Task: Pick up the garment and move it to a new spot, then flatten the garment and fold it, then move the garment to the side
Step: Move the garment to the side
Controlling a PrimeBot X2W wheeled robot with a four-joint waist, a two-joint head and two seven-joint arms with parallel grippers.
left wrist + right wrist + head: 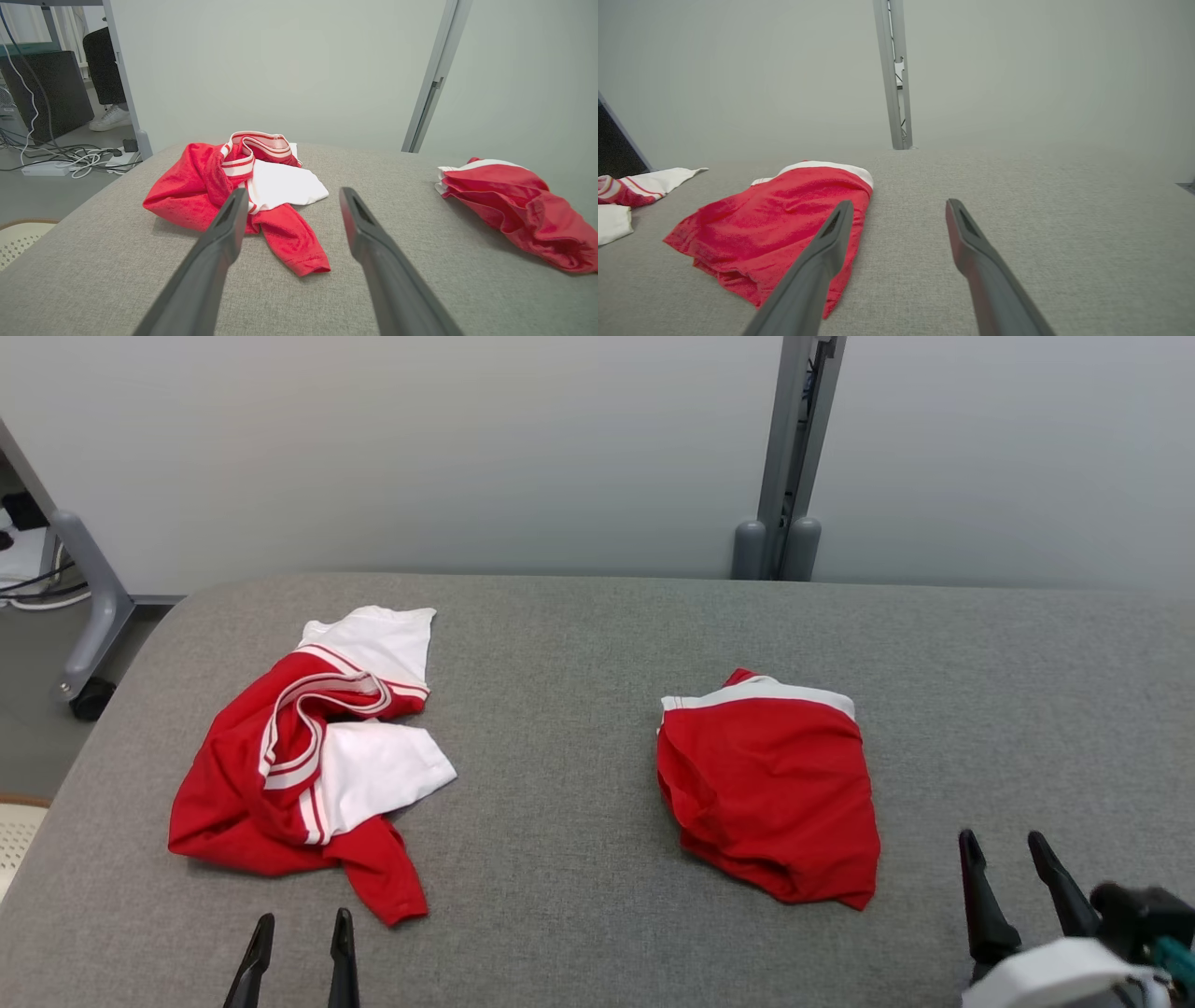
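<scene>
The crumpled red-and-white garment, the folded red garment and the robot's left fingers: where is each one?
crumpled red-and-white garment (224, 784): head view, on its red body.
folded red garment (770, 784): head view, on its red middle.
left fingers (219, 242): left wrist view, on the finger at that view's left.

You see tabletop (579, 644): grey woven cloth, matt, coarse weave. Crumpled garment (280, 775) and folded garment (775, 784) on tabletop: soft matt cloth, slight nap. Left claw (304, 917), right claw (1001, 837): smooth matt dark plastic. Post (789, 457) behind tabletop: smooth grey metal.
</scene>
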